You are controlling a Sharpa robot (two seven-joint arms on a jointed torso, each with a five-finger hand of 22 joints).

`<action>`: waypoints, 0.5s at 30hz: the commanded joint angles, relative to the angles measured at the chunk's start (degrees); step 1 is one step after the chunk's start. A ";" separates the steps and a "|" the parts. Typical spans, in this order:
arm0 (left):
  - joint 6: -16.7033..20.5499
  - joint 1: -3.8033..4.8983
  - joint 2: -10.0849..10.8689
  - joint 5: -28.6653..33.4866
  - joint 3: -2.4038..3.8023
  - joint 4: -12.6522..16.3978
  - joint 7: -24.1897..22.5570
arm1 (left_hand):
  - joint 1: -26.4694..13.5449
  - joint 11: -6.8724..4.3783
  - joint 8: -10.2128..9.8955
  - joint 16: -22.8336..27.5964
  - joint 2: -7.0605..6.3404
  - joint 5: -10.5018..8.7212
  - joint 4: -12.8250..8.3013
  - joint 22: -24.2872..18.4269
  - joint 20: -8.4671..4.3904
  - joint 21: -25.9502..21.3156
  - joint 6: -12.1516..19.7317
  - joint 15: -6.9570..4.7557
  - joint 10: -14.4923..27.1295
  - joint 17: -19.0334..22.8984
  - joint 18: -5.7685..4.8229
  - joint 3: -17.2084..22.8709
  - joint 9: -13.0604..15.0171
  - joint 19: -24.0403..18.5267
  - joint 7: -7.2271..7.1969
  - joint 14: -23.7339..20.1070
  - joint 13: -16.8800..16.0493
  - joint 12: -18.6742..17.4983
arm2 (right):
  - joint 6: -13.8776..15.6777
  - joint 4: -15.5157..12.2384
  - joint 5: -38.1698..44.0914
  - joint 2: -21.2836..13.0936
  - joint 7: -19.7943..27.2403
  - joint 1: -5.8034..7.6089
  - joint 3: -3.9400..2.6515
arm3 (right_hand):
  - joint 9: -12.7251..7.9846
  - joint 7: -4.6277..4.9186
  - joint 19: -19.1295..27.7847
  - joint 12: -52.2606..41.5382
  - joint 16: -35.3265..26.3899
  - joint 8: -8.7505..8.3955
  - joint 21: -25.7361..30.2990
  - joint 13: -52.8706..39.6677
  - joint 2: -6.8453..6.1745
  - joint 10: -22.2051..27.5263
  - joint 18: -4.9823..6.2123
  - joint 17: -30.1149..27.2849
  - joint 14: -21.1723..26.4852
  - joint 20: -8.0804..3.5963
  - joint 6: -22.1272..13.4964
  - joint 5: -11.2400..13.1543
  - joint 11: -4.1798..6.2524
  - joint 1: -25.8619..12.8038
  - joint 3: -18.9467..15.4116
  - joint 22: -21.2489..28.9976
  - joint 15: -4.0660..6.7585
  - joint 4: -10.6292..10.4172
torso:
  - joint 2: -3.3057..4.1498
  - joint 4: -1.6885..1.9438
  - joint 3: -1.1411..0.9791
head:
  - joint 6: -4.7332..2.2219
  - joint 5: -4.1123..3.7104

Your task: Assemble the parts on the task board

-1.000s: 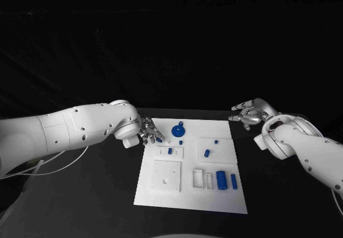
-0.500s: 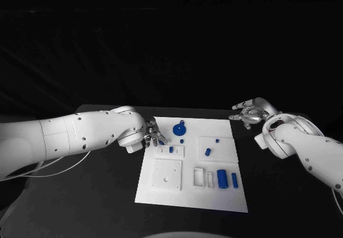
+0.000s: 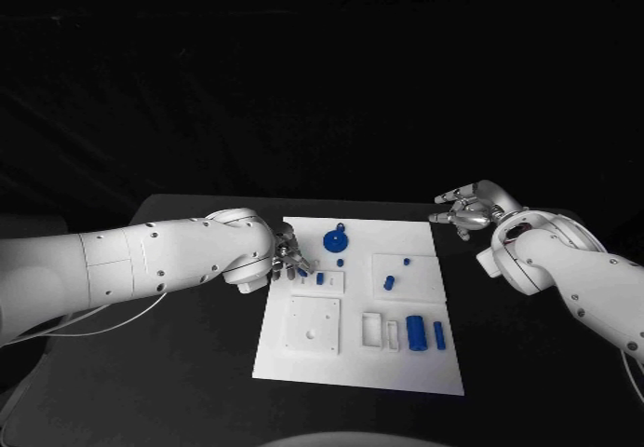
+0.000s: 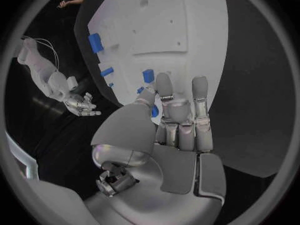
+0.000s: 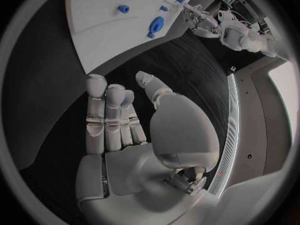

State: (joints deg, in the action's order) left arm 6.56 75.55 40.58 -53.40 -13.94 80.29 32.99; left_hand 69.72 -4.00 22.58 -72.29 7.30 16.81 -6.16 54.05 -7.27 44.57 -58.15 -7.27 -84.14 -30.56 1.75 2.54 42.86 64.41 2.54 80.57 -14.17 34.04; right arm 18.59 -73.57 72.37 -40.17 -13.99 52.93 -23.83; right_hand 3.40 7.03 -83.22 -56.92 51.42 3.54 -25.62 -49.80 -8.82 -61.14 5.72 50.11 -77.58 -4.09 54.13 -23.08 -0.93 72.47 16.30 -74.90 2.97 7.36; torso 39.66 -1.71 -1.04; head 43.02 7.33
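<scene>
The white task board (image 3: 312, 358) lies in the middle of the black table. On it are a round blue part (image 3: 336, 245), small blue pegs (image 3: 388, 284) and two blue cylinders (image 3: 416, 333). My left hand (image 3: 288, 260) hovers over the board's far left edge, beside the round part, fingers nearly closed, most likely on a small blue peg. In the left wrist view the left hand (image 4: 178, 122) points across the board (image 4: 187, 25) above a small blue part (image 4: 148, 75). My right hand (image 3: 463, 212) hangs open off the board's far right corner; its wrist view shows the right hand (image 5: 125, 120) empty.
White raised blocks and slots (image 3: 315, 326) sit on the board's near half. Black table (image 3: 175, 372) surrounds the board on both sides. The left forearm (image 3: 134, 265) stretches across the table's left part.
My left arm has swung in toward the board, and the hand has edged slightly nearer over its left edge. The right hand has stayed put.
</scene>
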 commanded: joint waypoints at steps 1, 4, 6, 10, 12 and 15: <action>0.27 -0.19 -0.33 -2.36 0.04 -0.15 0.17 | 0.12 -0.41 0.08 0.37 0.63 0.31 -0.34 0.01 0.17 0.20 -4.23 -0.14 -2.72 -0.05 0.94 0.11 9.83 0.32 -4.04 0.44 0.08 0.24 | -0.74 -0.07 0.33 0.00 0.25 -0.04 -0.02 | 0.02 0.19 -0.03 -0.06 0.07 -0.16 0.27 0.05 0.36 0.50 0.97 -0.08 0.50 0.10 -0.33 -0.28 -0.06 0.07 -0.22 -2.55 0.00 -0.04 | 0.00 0.00 0.01 | 0.15 0.09; 0.02 -0.40 -0.55 -2.53 0.04 -0.45 0.20 | 0.07 -0.41 0.01 0.44 0.65 0.32 -0.47 0.03 0.21 0.20 -4.24 -0.13 -2.72 -0.22 0.98 0.15 9.88 0.31 -4.03 0.45 0.15 0.27 | -0.75 -0.09 0.33 -0.02 0.24 -0.05 -0.02 | 0.02 0.19 -0.03 -0.06 0.07 -0.16 0.27 0.05 0.36 0.50 0.97 -0.08 0.50 0.10 -0.33 -0.28 -0.06 0.07 -0.22 -2.55 0.00 -0.04 | 0.00 0.00 0.01 | 0.19 0.07; -0.18 -0.63 -0.70 -2.60 0.04 -0.65 0.23 | 0.07 -0.41 0.01 0.44 0.65 0.32 -0.47 0.03 0.21 0.20 -4.24 -0.13 -2.72 -0.22 0.98 0.15 9.88 0.31 -4.03 0.45 0.15 0.27 | -0.75 -0.09 0.33 -0.04 0.22 -0.05 -0.02 | 0.02 0.19 -0.03 -0.06 0.07 -0.16 0.27 0.05 0.36 0.50 0.97 -0.08 0.50 0.10 -0.33 -0.28 -0.06 0.07 -0.22 -2.55 0.00 -0.04 | 0.01 0.02 0.02 | 0.23 0.02; -0.46 -0.94 -0.83 -2.67 0.05 -0.81 0.26 | 0.04 -0.40 -0.07 0.58 0.68 0.30 -0.58 0.03 0.22 0.18 -4.24 -0.12 -2.71 -0.15 0.99 0.19 9.88 0.29 -4.01 0.43 0.20 0.26 | -0.74 -0.11 0.33 -0.06 0.21 -0.06 -0.02 | 0.02 0.19 -0.03 -0.06 0.07 -0.16 0.27 0.05 0.36 0.50 0.97 -0.08 0.50 0.10 -0.33 -0.28 -0.06 0.07 -0.22 -2.55 0.00 -0.04 | -0.02 0.01 0.00 | 0.27 0.00; -0.68 -1.02 -0.87 -2.78 0.05 -0.84 0.28 | 0.04 -0.40 -0.07 0.58 0.68 0.30 -0.58 0.03 0.22 0.18 -4.24 -0.12 -2.71 -0.15 0.99 0.19 9.88 0.29 -4.01 0.43 0.20 0.26 | -0.75 -0.11 0.33 -0.07 0.21 -0.06 -0.02 | 0.02 0.19 -0.03 -0.06 0.07 -0.16 0.27 0.05 0.36 0.50 0.97 -0.08 0.50 0.10 -0.33 -0.28 -0.06 0.07 -0.22 -2.55 0.00 -0.04 | -0.02 0.04 0.00 | 0.34 -0.04; -1.17 -1.10 -0.91 -3.12 0.05 -0.92 0.31 | 0.05 -0.40 -0.12 0.56 0.68 0.29 -0.72 0.04 0.23 0.18 -4.27 -0.12 -2.72 -0.37 0.99 0.23 9.89 0.30 -4.01 0.49 0.23 0.27 | -0.77 -0.11 0.33 -0.08 0.21 -0.06 -0.02 | 0.02 0.19 -0.03 -0.06 0.07 -0.16 0.27 0.05 0.36 0.50 0.97 -0.08 0.50 0.10 -0.33 -0.28 -0.06 0.07 -0.22 -2.55 0.00 -0.04 | -0.01 0.02 -0.01 | 0.38 -0.03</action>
State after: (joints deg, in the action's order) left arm 6.35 74.48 39.82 -55.56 -13.92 79.37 33.17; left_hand 69.75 -3.99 22.39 -72.06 7.33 16.80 -6.43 54.04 -7.27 44.57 -58.15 -7.37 -84.14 -30.87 1.74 2.81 43.16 64.41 2.54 80.68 -14.03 34.04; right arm 18.54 -73.60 72.37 -40.24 -14.00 52.91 -23.83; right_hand 3.40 7.03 -83.22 -56.92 51.42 3.54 -25.62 -49.81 -8.82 -61.15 5.71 50.11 -77.58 -4.09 54.13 -23.08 -0.93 72.47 16.30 -74.90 2.97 7.35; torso 39.66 -1.70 -1.03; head 43.34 7.30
